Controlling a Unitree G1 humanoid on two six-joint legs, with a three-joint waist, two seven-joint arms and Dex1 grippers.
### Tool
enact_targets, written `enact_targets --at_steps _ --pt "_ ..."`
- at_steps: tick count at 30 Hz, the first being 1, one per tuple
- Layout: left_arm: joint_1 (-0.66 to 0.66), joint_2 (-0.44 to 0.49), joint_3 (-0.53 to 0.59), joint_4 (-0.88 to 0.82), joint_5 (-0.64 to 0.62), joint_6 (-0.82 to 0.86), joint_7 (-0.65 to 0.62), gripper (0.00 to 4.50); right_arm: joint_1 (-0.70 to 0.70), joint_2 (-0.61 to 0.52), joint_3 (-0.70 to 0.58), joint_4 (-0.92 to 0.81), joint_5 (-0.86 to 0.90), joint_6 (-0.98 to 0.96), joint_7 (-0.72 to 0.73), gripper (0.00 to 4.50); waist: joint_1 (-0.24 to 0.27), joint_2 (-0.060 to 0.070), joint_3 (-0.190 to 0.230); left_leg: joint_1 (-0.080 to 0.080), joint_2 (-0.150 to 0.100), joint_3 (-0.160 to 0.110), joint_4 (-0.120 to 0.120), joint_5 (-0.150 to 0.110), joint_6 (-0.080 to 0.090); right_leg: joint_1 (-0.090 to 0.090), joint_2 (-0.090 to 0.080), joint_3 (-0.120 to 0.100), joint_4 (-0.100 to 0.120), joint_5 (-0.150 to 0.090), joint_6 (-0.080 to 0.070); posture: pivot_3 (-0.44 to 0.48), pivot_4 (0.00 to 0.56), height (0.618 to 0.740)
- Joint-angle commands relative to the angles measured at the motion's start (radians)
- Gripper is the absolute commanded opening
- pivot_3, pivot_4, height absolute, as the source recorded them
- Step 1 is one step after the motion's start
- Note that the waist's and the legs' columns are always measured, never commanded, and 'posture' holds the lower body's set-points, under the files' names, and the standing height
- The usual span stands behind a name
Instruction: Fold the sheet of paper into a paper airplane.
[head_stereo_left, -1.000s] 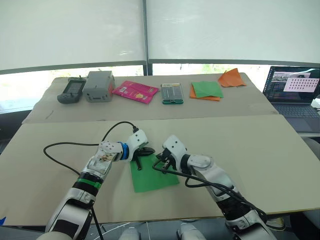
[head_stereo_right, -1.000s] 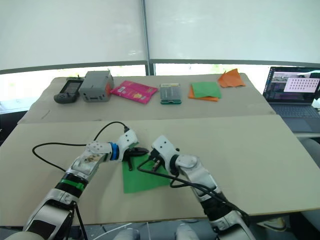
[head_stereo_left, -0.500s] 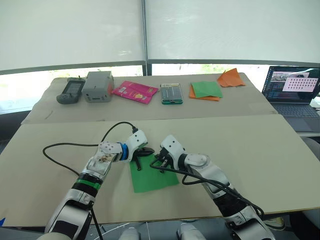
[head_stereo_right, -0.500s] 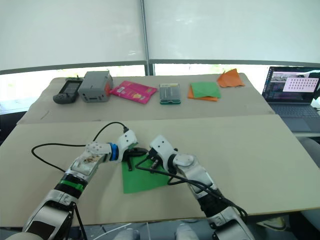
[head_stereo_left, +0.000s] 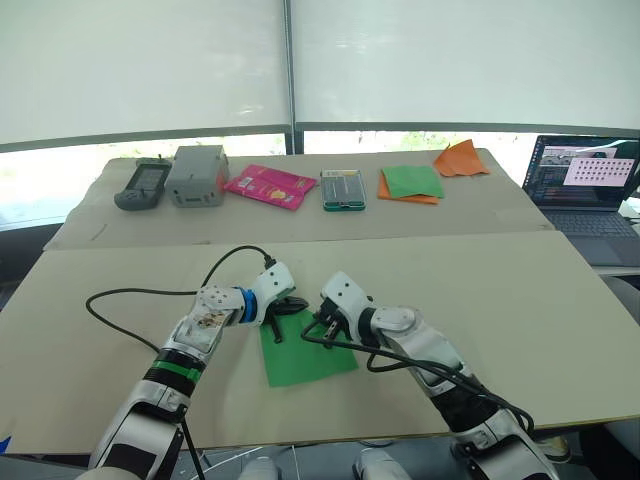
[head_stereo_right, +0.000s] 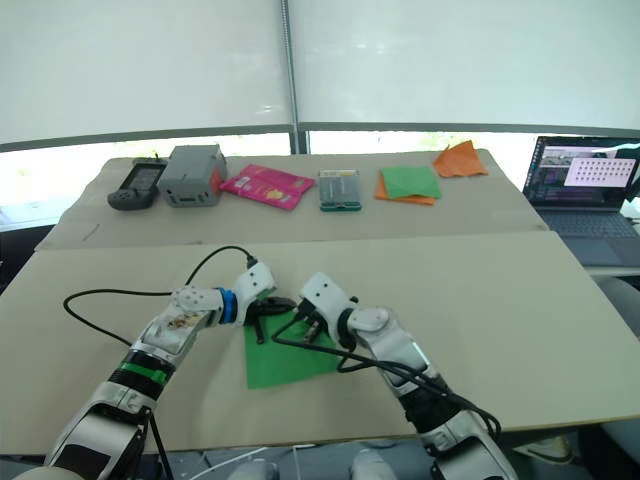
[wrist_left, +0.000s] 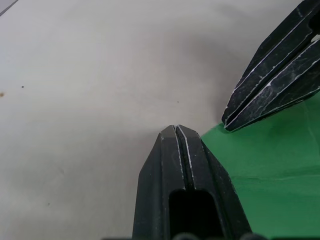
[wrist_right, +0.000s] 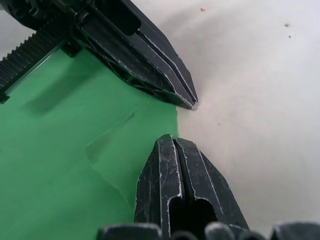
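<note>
left eye view: sheet of paper (head_stereo_left: 305, 350), bright green, flat on the near table (head_stereo_left: 560, 320), a little left of centre, with both arms meeting over its far edge. left gripper (head_stereo_left: 293, 303) at the far corner of the sheet, fingers pressed together, tips touching or just above the paper's edge. right gripper (head_stereo_left: 322, 326) just beside it to the right, also closed, tips down on the sheet's far edge; whether any paper caught between either pair of fingers, cannot tell. right wrist view: a shallow crease and a slightly lifted flap on the green surface near the closed fingers (wrist_right: 162, 175), the two grippers' tips near but apart. black cable (head_stereo_left: 130, 296) looping left over the table. on the far table (head_stereo_left: 90, 225): grey box (head_stereo_left: 196, 173), pink packet (head_stereo_left: 270, 184), green-and-orange paper stack (head_stereo_left: 412, 182), orange pointed paper shape (head_stereo_left: 461, 158). laptop (head_stereo_left: 590, 190) open at far right.
</note>
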Motion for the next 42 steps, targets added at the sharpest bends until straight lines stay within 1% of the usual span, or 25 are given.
enact_targets --at_steps 1,16,23,27,30,34,36,38,42 --pt "0.028 0.024 -0.020 0.030 0.036 0.025 -0.003 0.00 0.058 -0.039 0.024 0.021 -0.005 0.077 0.012 0.02 0.000 0.000 0.000 0.000 0.000 0.000 0.000 0.000 0.000 0.000 0.000 0.000 0.000 0.000 0.000 0.000 0.150 0.740" --pt "0.027 0.028 -0.022 0.036 0.037 0.021 -0.010 0.00 0.192 -0.152 -0.002 -0.112 0.028 0.116 0.010 0.02 0.002 -0.002 -0.001 0.003 0.000 0.000 0.000 0.000 0.000 0.003 0.000 0.000 -0.002 -0.004 -0.004 0.000 0.150 0.740" --pt "0.024 0.028 -0.023 0.042 0.039 0.019 -0.013 0.00 0.235 -0.180 -0.009 -0.151 0.033 0.129 0.004 0.02 0.003 -0.005 -0.001 0.003 0.000 0.000 0.000 -0.001 -0.001 0.003 0.000 0.000 -0.002 -0.004 -0.004 0.000 0.150 0.740" --pt "0.022 0.027 -0.023 0.044 0.040 0.018 -0.013 0.00 0.222 -0.169 -0.033 -0.178 0.039 0.131 -0.009 0.02 0.003 -0.005 -0.001 0.003 0.000 0.000 0.000 -0.001 -0.001 0.003 0.000 0.000 -0.002 -0.004 -0.004 0.000 0.150 0.740" --pt "0.020 0.026 -0.023 0.048 0.040 0.016 -0.013 0.00 0.203 -0.162 -0.075 -0.230 0.067 0.139 -0.008 0.02 0.004 -0.005 0.000 0.002 0.000 0.000 0.000 -0.001 -0.001 0.003 0.000 0.000 -0.002 -0.004 -0.004 0.000 0.150 0.740" --pt "0.017 0.024 -0.022 0.053 0.040 0.014 -0.011 0.00 0.182 -0.163 -0.128 -0.329 0.127 0.152 0.015 0.02 0.004 -0.005 0.001 0.002 0.000 0.000 0.000 -0.001 -0.001 0.002 -0.001 0.000 -0.002 -0.004 -0.004 0.000 0.150 0.740" --pt "0.016 0.022 -0.022 0.054 0.039 0.014 -0.011 0.00 0.168 -0.136 -0.167 -0.388 0.183 0.134 0.027 0.02 0.003 -0.004 0.003 0.001 0.000 0.000 0.000 -0.001 -0.001 0.002 0.000 0.000 -0.002 -0.004 -0.004 0.000 0.150 0.740" --pt "0.016 0.020 -0.020 0.054 0.039 0.012 -0.011 0.00 0.169 -0.125 -0.167 -0.432 0.210 0.065 0.048 0.02 0.002 -0.004 0.003 0.000 0.000 0.000 0.000 -0.001 -0.001 -0.001 0.000 0.000 -0.002 -0.004 -0.004 0.000 0.150 0.740" --pt "0.014 0.018 -0.016 0.054 0.037 0.008 -0.009 0.00 0.190 -0.096 -0.161 -0.452 0.230 -0.049 0.055 0.02 0.002 -0.004 0.003 -0.001 0.000 0.000 -0.001 -0.001 -0.001 -0.002 0.000 0.000 -0.001 -0.004 -0.004 0.000 0.150 0.740"
